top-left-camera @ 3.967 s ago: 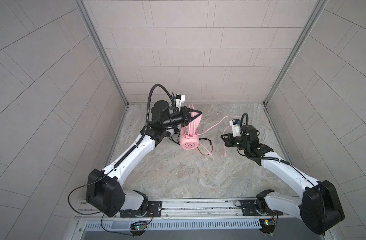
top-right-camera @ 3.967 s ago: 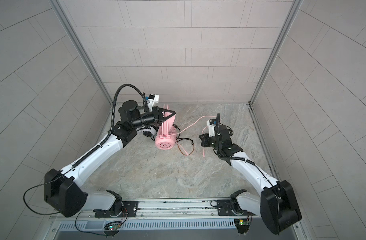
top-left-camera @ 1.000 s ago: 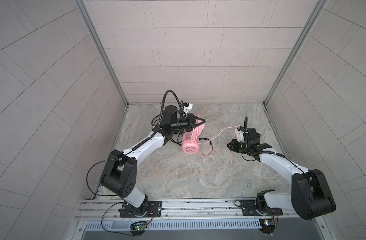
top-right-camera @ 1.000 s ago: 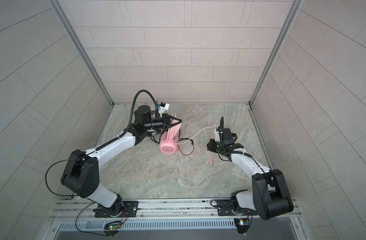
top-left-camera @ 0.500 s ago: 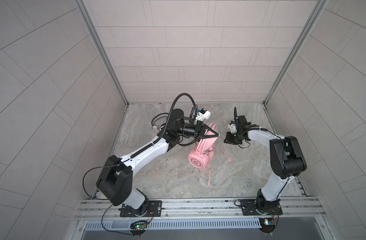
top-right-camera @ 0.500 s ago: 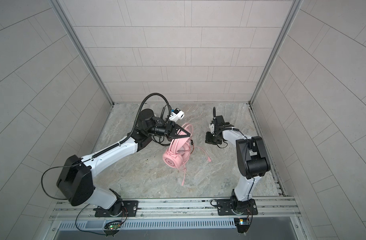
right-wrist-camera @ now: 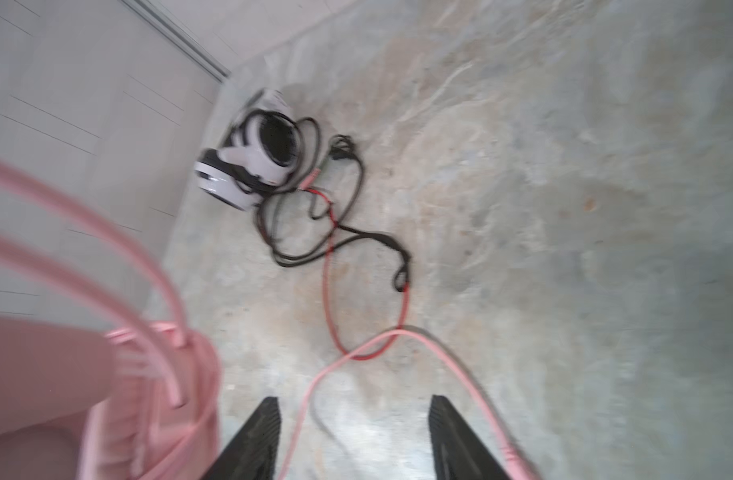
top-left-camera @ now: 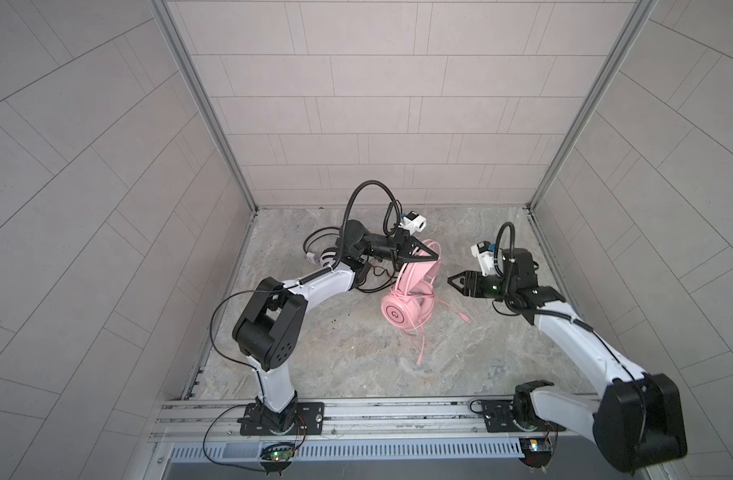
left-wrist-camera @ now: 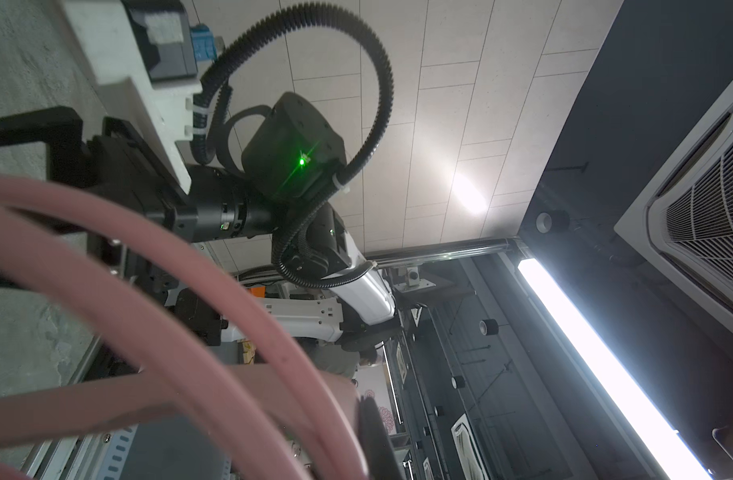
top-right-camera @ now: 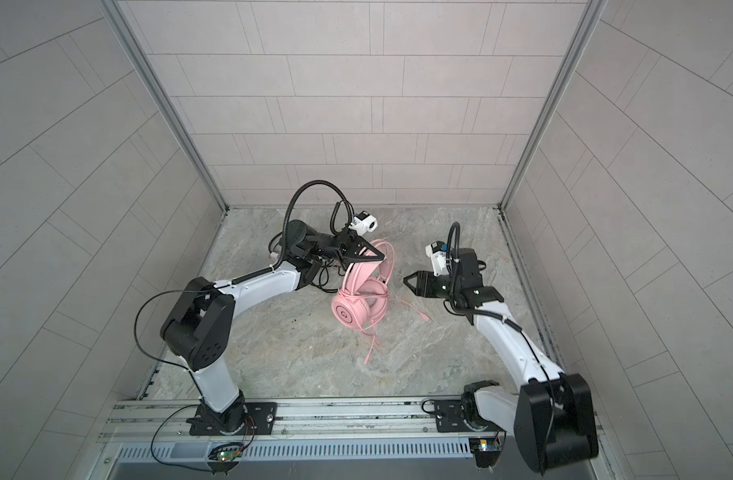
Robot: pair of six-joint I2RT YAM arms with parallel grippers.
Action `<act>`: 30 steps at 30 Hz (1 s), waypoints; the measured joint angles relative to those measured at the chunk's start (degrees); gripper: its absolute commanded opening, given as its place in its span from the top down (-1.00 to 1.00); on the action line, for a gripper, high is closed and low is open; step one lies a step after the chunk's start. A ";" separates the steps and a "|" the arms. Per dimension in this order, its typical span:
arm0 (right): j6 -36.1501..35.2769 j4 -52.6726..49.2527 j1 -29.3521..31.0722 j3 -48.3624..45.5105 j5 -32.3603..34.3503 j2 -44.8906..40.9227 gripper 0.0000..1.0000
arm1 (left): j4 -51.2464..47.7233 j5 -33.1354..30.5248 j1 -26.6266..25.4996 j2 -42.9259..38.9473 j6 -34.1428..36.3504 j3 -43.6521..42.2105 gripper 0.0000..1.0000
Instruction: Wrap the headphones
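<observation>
The pink headphones (top-left-camera: 406,308) (top-right-camera: 348,312) stand on one ear cup mid-table. My left gripper (top-left-camera: 436,252) (top-right-camera: 382,257) is shut on their headband (left-wrist-camera: 190,311), holding it up. Their pink cable (top-left-camera: 452,309) (right-wrist-camera: 439,349) trails loose over the table, and one strand runs toward the front. My right gripper (top-left-camera: 454,279) (top-right-camera: 408,279) (right-wrist-camera: 354,415) is open just right of the ear cups, low over the cable, which passes between its fingers untouched. The white-and-black headphones (top-left-camera: 321,259) (right-wrist-camera: 248,166) lie at the back left with their black cable (right-wrist-camera: 348,237) tangled beside them.
A red cable section (right-wrist-camera: 327,270) loops out of the black tangle toward the pink cable. The left arm (top-left-camera: 306,286) reaches over the white-and-black headset. Tiled walls close in the left, back and right, and a metal rail (top-left-camera: 356,415) runs along the front edge.
My right gripper has opened and let go of the pink cable, which now lies on the table. My left gripper carried the pink headphones a little to the right.
</observation>
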 measured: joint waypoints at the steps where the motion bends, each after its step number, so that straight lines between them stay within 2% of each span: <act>1: 1.70 3.02 0.31 -2.21 -1.46 -1.49 -0.38 | 0.28 -0.04 0.17 0.00 -0.07 0.17 1.00; 5: 7.04 12.28 1.49 -5.40 -5.01 -2.01 -0.41 | 1.18 -0.13 0.48 0.31 -0.24 0.68 1.00; 9: 13.31 24.72 3.39 -5.20 -6.82 1.86 -0.44 | 1.27 -0.13 0.63 0.85 -0.46 0.68 1.00; 12: 15.43 29.35 6.36 -4.13 -6.88 5.33 -0.50 | 1.33 -0.15 0.66 1.18 -0.79 0.68 1.00; 17: 16.44 31.71 9.79 -1.86 -5.70 9.11 -0.53 | 1.36 -0.09 1.20 1.25 -1.46 1.01 1.00; 22: 14.27 30.05 10.78 -1.68 -4.66 7.76 -0.55 | 1.42 -0.72 2.21 1.27 -1.86 2.10 1.00; 23: 13.42 29.00 11.04 -1.68 -4.61 6.95 -0.57 | 1.42 -1.09 2.54 1.33 -1.92 2.34 1.00; 25: 11.76 26.77 11.37 -1.66 -4.31 4.98 -0.77 | 1.42 -1.51 2.84 1.57 -2.08 2.80 1.00; 30: 7.96 22.01 11.58 0.85 -0.35 3.76 -0.79 | 1.38 -1.84 2.99 2.01 -2.05 2.84 1.00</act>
